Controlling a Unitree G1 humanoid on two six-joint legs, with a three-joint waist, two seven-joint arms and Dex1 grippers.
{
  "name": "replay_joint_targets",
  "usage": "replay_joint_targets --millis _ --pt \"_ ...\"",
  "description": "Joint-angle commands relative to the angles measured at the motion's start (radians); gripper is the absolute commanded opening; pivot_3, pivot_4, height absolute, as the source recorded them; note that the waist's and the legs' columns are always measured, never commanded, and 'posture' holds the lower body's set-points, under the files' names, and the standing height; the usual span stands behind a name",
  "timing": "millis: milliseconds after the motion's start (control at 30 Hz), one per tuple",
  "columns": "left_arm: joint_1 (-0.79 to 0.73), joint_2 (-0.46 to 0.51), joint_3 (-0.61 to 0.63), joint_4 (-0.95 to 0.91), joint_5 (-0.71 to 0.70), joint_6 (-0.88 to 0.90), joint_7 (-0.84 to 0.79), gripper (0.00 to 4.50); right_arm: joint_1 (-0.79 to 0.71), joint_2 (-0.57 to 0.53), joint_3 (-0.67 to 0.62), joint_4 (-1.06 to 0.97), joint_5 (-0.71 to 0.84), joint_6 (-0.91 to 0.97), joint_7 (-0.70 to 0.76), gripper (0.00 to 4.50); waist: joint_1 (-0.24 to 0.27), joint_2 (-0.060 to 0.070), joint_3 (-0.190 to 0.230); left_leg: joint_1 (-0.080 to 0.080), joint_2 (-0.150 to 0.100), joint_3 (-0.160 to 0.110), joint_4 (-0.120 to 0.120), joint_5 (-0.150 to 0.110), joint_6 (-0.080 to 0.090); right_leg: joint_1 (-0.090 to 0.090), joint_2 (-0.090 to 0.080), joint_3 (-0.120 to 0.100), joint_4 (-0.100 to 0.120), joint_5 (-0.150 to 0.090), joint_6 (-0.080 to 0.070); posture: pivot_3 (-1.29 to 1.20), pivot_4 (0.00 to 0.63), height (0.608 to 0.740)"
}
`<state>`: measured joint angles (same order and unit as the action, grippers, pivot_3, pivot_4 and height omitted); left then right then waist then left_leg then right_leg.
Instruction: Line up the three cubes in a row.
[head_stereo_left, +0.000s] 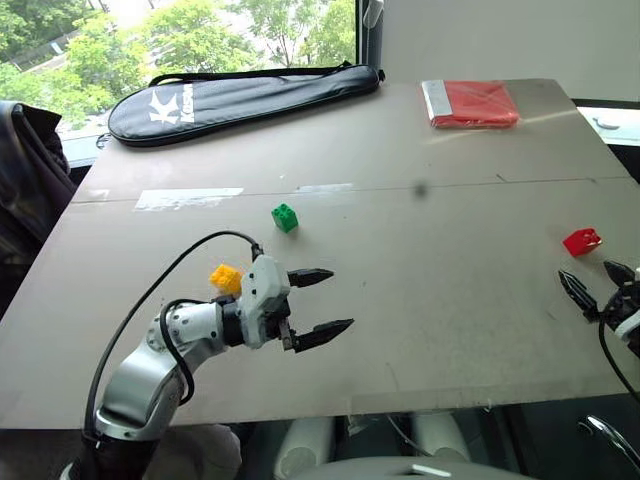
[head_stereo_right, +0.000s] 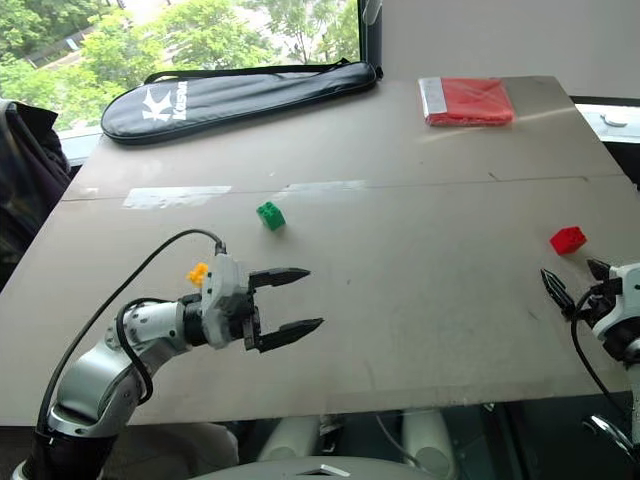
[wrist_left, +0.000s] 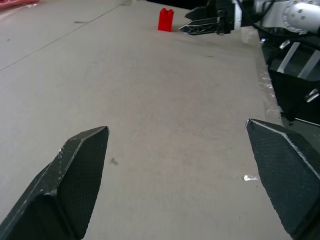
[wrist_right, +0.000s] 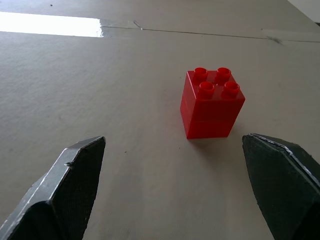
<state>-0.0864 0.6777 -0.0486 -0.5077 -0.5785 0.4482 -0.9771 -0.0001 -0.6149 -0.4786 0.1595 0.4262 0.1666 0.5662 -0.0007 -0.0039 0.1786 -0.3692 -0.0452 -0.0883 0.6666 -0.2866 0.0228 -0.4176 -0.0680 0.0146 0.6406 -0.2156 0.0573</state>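
Head view: 3 cubes sit scattered on the table (head_stereo_left: 420, 300), none aligned; green cube (head_stereo_left: 285, 217) mid-table, yellow-orange cube (head_stereo_left: 226, 278) beside the left end effector (head_stereo_left: 322, 301), wide open, empty. Left wrist view: mostly bare table ahead, red cube and right end effector at the far end. Right wrist view: red cube (wrist_right: 212, 103) stands upright ahead of the right end effector (wrist_right: 175, 200), wide open, empty.

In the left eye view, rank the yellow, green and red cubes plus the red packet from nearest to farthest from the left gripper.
From the left gripper, open over the table's near-left part:
1. Yellow cube, just behind the gripper's wrist.
2. Green cube, farther up the table.
3. Red cube, far right, ahead of the right gripper.
4. Red packet, far right corner.
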Motion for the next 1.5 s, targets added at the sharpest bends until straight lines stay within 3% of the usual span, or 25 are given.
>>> replay_joint_targets --millis 33,367,867,1000,1133,1400,1500 --pt "-0.076 0.013 -0.020 -0.037 -0.023 0.022 -0.026 4.48 -0.070 -0.012 0.009 0.051 -0.021 0.020 -0.034 4.50 -0.001 -0.001 0.000 0.000 0.000 0.000 0.000 0.000 0.000 0.000 0.001 0.000 0.000 0.000 0.000 0.00 0.150 0.712" --pt "-0.238 0.013 -0.028 -0.074 -0.066 0.121 -0.010 4.48 -0.215 -0.037 0.013 0.222 -0.032 0.022 -0.018 4.50 -0.010 -0.003 0.003 -0.002 -0.001 -0.001 0.001 0.000 0.000 0.000 0.002 0.000 -0.001 0.003 0.000 0.00 0.150 0.712" --pt "-0.263 0.008 -0.040 -0.114 -0.072 0.166 0.021 4.48 -0.368 -0.087 0.064 0.438 -0.078 -0.066 0.116 4.50 -0.014 -0.003 0.004 -0.001 -0.001 0.001 0.001 0.000 0.000 0.000 0.003 0.002 0.000 0.004 0.000 0.00 0.150 0.712" --pt "-0.261 0.009 -0.039 -0.117 -0.067 0.166 0.022 4.50 -0.379 -0.096 0.072 0.462 -0.076 -0.084 0.185 3.33 -0.014 -0.003 0.004 -0.001 -0.001 0.001 0.001 0.000 0.000 0.000 0.003 0.002 0.000 0.004 0.000 0.00 0.150 0.712" --pt "-0.256 0.010 -0.038 -0.118 -0.063 0.163 0.024 4.50 -0.371 -0.094 0.073 0.457 -0.083 -0.091 0.199 1.42 -0.013 -0.003 0.004 -0.001 -0.001 0.001 0.001 0.000 0.000 0.000 0.003 0.001 0.000 0.004 0.000 0.00 0.150 0.712" --pt "-0.238 0.019 -0.037 -0.118 -0.056 0.156 0.017 4.50 -0.303 -0.062 0.098 0.298 -0.065 -0.045 0.215 1.33 -0.014 -0.003 0.004 -0.001 -0.001 0.001 0.001 0.000 0.000 0.000 0.003 0.002 0.000 0.004 0.000 0.00 0.150 0.712" --pt "-0.225 0.030 -0.033 -0.115 -0.054 0.153 0.007 4.50 -0.260 -0.050 0.143 0.167 -0.009 0.008 0.317 1.33 -0.015 -0.003 0.004 0.000 -0.001 0.001 0.001 0.000 0.000 0.000 0.003 0.002 0.000 0.004 0.000 0.00 0.150 0.712"
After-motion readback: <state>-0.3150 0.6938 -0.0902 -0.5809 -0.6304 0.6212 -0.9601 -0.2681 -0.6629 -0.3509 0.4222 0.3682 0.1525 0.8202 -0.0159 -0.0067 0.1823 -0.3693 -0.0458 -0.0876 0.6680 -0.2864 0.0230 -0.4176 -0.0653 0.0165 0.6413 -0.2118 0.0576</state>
